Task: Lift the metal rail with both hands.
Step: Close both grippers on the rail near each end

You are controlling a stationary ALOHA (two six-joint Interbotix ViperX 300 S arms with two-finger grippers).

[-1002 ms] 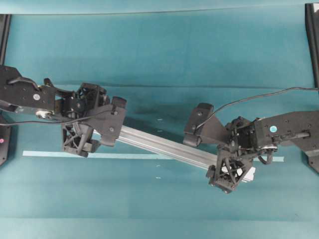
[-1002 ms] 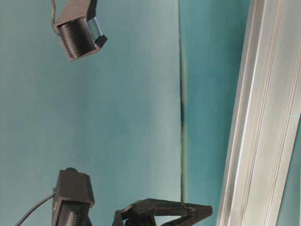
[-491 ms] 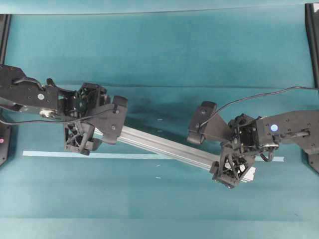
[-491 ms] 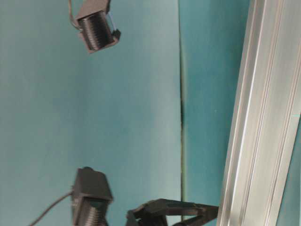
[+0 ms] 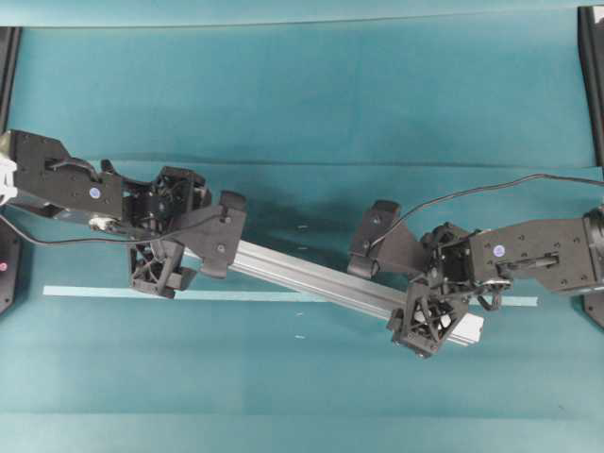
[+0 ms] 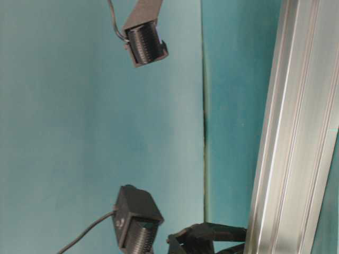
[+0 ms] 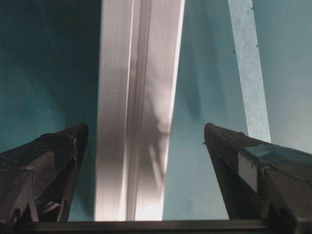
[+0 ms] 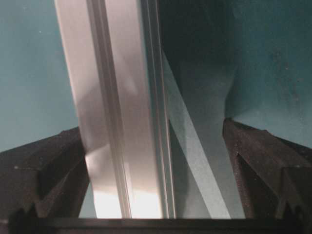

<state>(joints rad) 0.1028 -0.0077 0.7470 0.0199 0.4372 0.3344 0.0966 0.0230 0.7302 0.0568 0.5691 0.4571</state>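
The rail [image 5: 311, 276] lies slantwise across the teal tabletop [image 5: 302, 94], its left end higher in the overhead view, crossing a pale tape strip [image 5: 94, 293]. The left gripper [image 7: 146, 161] straddles the rail's left end, fingers [image 7: 44, 165] apart with gaps on both sides. The right gripper [image 8: 156, 161] straddles the right end, fingers [image 8: 44, 165] apart, the left one just beside the rail. A dark seam [image 6: 204, 116] runs through the tabletop covering. Black frames [image 5: 591, 75] edge the sides.

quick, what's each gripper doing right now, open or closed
Left gripper: open, jaws either side of the metal rail, clear gaps.
Right gripper: open, jaws straddling the rail, not clamped.
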